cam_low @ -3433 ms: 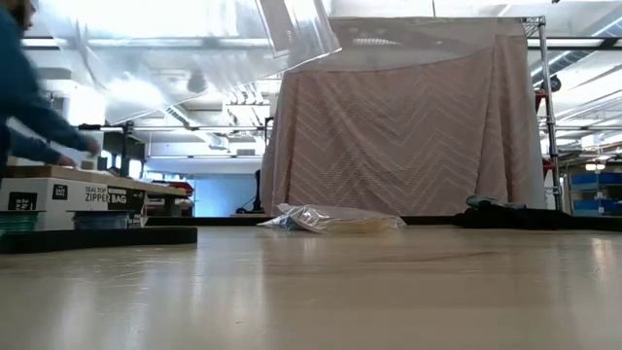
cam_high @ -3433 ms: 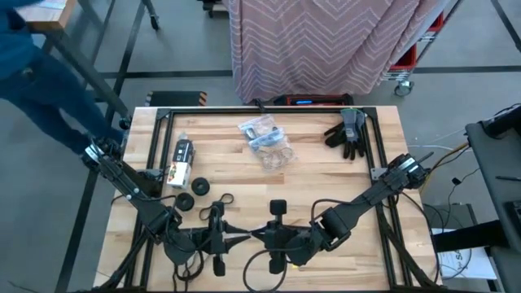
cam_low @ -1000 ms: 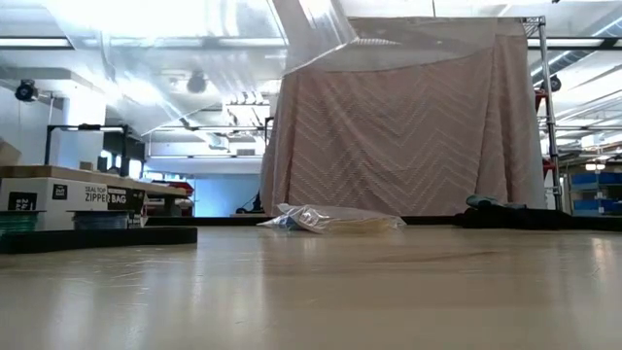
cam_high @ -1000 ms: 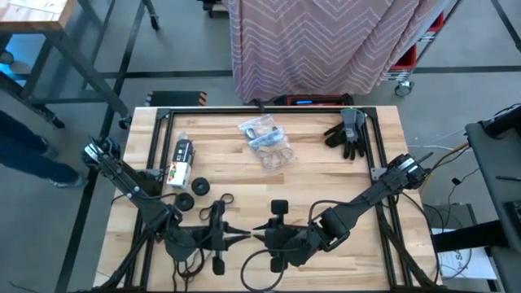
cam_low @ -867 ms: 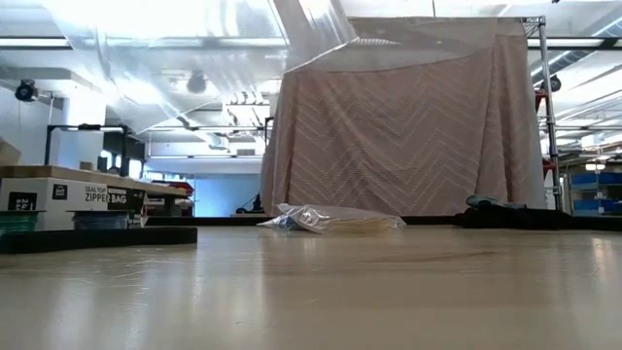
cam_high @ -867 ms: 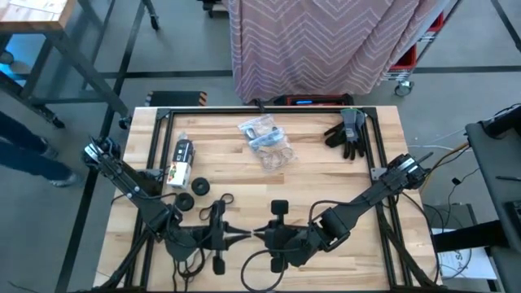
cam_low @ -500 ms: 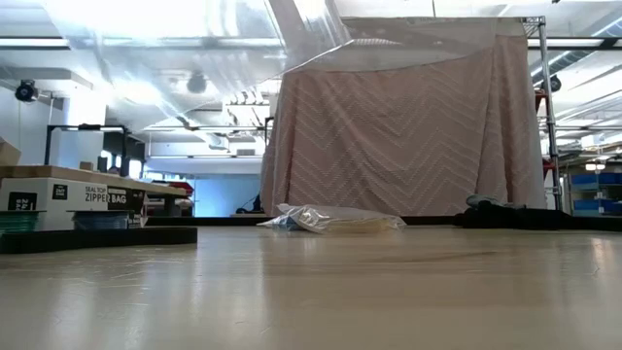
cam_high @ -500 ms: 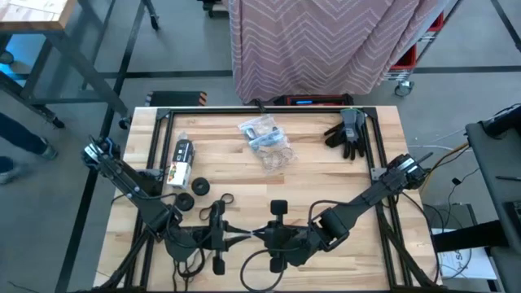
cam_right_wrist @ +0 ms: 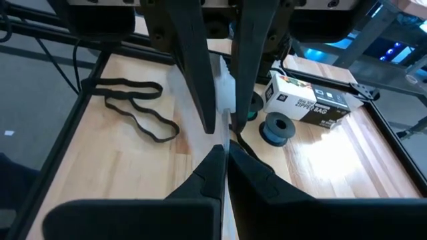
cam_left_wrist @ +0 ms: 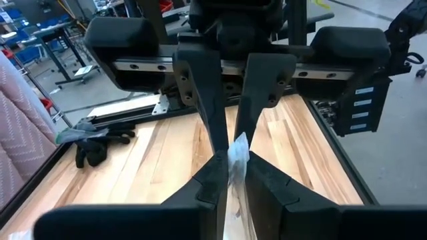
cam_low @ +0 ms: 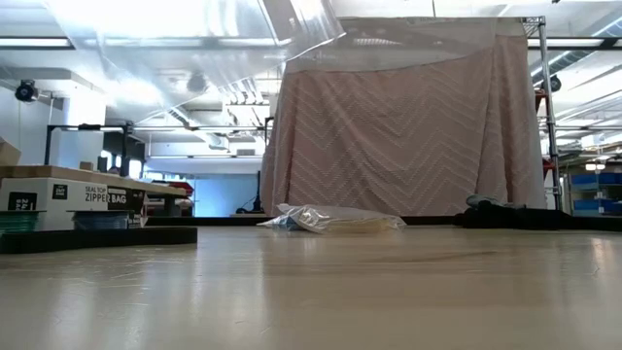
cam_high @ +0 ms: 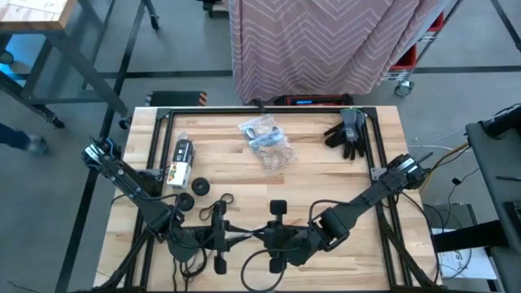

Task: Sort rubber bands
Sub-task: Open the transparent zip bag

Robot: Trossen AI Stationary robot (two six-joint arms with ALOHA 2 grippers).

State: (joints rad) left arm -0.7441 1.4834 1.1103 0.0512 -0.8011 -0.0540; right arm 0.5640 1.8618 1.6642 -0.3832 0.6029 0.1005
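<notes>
A clear plastic bag [cam_low: 303,27] is held up over the table's near middle, between my two grippers, which face each other. My left gripper [cam_high: 241,234] and my right gripper [cam_high: 259,234] are both shut on it. Black rubber bands [cam_high: 224,199] lie flat on the wood just beyond my left gripper, and they also show in the right wrist view [cam_right_wrist: 133,100]. Another clear bag [cam_high: 265,140] with blue and tan rubber bands lies at the far middle. My left gripper pinches a crumpled edge of the clear bag [cam_left_wrist: 237,155] between its two fingers, coming nearly level from the table's left. The bag is clear of the table. My right gripper pinches the same bag [cam_right_wrist: 223,100] between its shut fingers, slanting slightly down from the table's right, opposite my left gripper's fingers [cam_right_wrist: 200,80]. How many layers it has, I cannot tell.
Dark grey gloves [cam_high: 348,132] lie at the far right. A zipper-bag box [cam_high: 179,163] and two dark rolls [cam_high: 192,195] sit at the left. A black frame [cam_high: 260,109] runs round the table. A patterned curtain [cam_low: 408,126] hangs behind it.
The hanging plastic at the top of the low view has changed shape a little. Both arms have kept their places. A person left of the table has walked almost out of the high view.
</notes>
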